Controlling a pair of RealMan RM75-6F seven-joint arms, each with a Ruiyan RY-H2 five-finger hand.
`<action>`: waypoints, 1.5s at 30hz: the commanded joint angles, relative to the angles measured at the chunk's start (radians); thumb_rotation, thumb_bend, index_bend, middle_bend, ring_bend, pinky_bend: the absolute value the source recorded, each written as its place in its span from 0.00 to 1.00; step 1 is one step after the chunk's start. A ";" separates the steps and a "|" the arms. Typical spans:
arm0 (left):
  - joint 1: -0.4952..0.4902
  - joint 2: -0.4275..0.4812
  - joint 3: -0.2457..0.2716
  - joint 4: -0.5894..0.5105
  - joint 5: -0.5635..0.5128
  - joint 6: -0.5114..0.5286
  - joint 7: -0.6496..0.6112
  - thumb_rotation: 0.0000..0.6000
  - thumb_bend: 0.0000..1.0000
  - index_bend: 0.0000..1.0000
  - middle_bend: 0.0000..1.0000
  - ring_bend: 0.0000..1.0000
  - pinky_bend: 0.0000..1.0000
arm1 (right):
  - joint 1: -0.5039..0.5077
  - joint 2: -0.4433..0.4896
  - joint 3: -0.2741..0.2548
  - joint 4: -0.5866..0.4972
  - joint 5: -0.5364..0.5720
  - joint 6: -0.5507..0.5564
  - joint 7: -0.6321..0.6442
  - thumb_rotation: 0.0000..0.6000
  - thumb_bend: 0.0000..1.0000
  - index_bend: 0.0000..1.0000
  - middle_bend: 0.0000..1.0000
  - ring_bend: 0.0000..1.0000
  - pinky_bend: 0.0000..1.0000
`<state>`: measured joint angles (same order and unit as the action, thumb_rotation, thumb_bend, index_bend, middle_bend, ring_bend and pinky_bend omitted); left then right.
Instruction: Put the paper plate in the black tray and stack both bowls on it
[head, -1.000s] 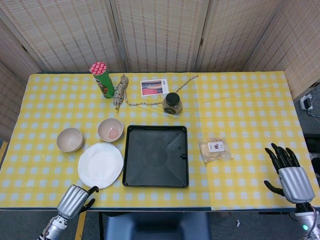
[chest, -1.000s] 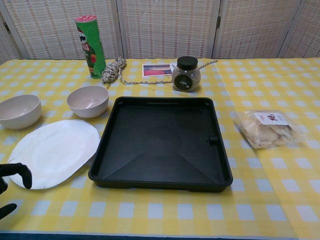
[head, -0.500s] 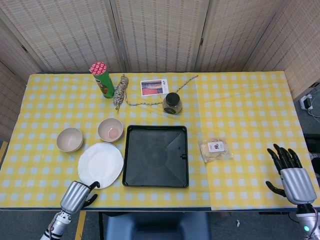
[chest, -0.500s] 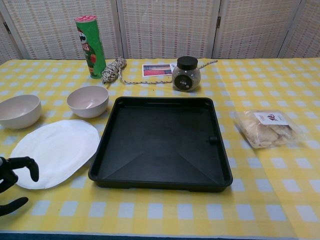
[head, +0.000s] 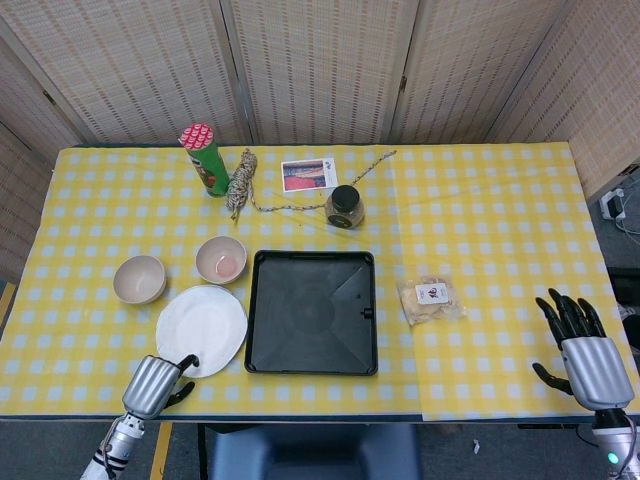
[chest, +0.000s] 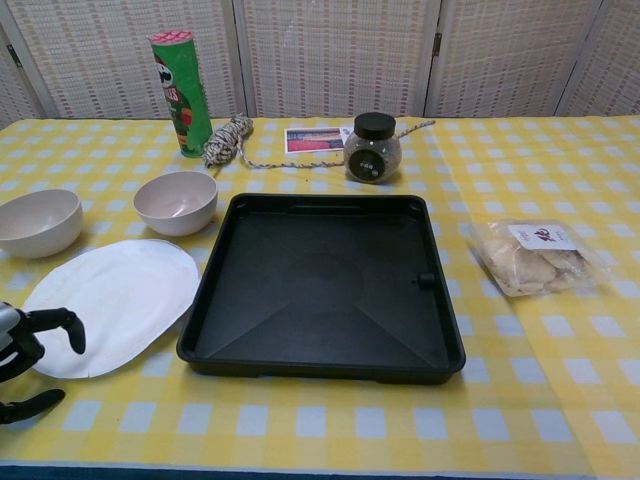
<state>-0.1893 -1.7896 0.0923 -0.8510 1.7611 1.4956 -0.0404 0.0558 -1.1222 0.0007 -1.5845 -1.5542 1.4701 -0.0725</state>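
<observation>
My left robot hand (head: 156, 384) creeps toward near rim of paper plate (head: 201, 330), lower left of frame; fingers apart, holding nothing. Plate on worktop (head: 480, 220), beside black tray (head: 312, 312). Right robot hand (head: 585, 355) spread, empty, idle. Grasp not yet made.

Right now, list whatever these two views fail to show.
- Right hand: head view only; it lies outside the chest view's frame.
- Left hand: chest view's left edge cuts it, showing only fingers; whether it touches the paper plate is unclear.
- Jar label: print too small in both views.
- Card: picture too small to identify.
- Snack bag: contents blurred behind plastic.
</observation>
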 joint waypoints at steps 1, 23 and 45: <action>-0.001 -0.014 -0.002 0.018 -0.006 0.006 -0.003 1.00 0.29 0.50 1.00 1.00 1.00 | -0.001 -0.001 -0.001 0.000 0.000 -0.001 -0.003 1.00 0.23 0.00 0.00 0.00 0.00; 0.002 -0.177 -0.014 0.281 -0.031 0.095 -0.119 1.00 0.31 0.54 1.00 1.00 1.00 | -0.007 -0.001 0.003 -0.003 0.017 -0.007 -0.018 1.00 0.23 0.00 0.00 0.00 0.00; -0.032 -0.287 -0.028 0.496 -0.060 0.147 -0.234 1.00 0.51 0.61 1.00 1.00 1.00 | -0.020 0.013 0.001 -0.011 0.020 0.002 -0.016 1.00 0.23 0.00 0.00 0.00 0.00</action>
<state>-0.2191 -2.0742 0.0647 -0.3571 1.7027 1.6418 -0.2729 0.0356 -1.1092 0.0013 -1.5950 -1.5342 1.4720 -0.0888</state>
